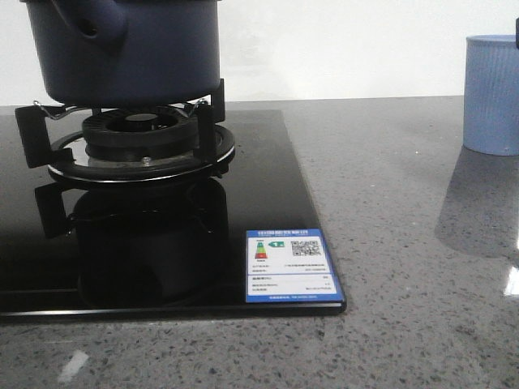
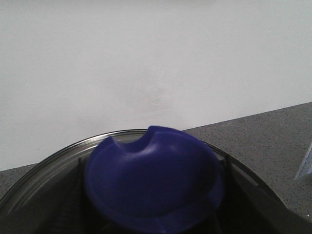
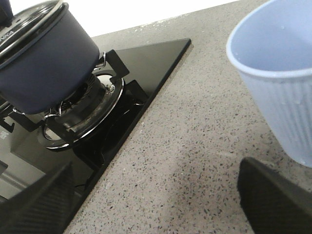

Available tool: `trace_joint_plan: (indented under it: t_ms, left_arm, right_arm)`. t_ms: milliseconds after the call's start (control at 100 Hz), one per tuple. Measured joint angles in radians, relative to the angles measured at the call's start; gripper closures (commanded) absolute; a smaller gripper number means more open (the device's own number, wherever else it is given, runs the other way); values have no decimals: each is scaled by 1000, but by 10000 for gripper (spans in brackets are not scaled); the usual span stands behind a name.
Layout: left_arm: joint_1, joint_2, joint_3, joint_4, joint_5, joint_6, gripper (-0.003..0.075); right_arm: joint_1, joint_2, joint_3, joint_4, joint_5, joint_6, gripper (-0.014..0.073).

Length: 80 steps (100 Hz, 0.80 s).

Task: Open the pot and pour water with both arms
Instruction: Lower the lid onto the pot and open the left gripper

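Observation:
The dark navy pot (image 1: 122, 49) sits on the burner grate, its stubby handle (image 1: 97, 24) facing the front; it also shows in the right wrist view (image 3: 44, 63) with its glass lid (image 3: 29, 19) on. In the left wrist view my left gripper (image 2: 153, 209) sits around the lid's blue knob (image 2: 153, 180), with dark fingers (image 2: 73, 204) close on either side and the lid's glass rim (image 2: 58, 153) below. My right gripper (image 3: 156, 209) is open and empty above the counter, beside the pale-blue ribbed cup (image 3: 278, 78). Neither gripper shows in the front view.
The black glass cooktop (image 1: 259, 186) carries the burner (image 1: 138, 138) and a blue-and-white label (image 1: 290, 266) at its front right corner. The pale-blue cup (image 1: 492, 93) stands on the grey speckled counter (image 1: 405, 243) at the far right. A white wall is behind.

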Motion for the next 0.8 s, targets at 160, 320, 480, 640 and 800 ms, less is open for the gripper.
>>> trace_joint_plan:
  t_ms: [160,320,480,640,800]
  left_arm:
    - [0,-2,0,0,11,0,325]
    - [0,-2,0,0,16,0,325]
    - [-7,-2,0,0,18,-2,325]
    - [-10,-4,0,0,28,-8,325]
    - [-10,-6,0,0,36,-10,325]
  right_arm:
    - [0,0,0,0,0,0,-20]
    - [0,0,0,0,0,0,-20]
    - [0,0,0,0,0,0,-20]
    - [0,0,0,0,0,2,-20]
    - [0,0,0,0,0,2,-20]
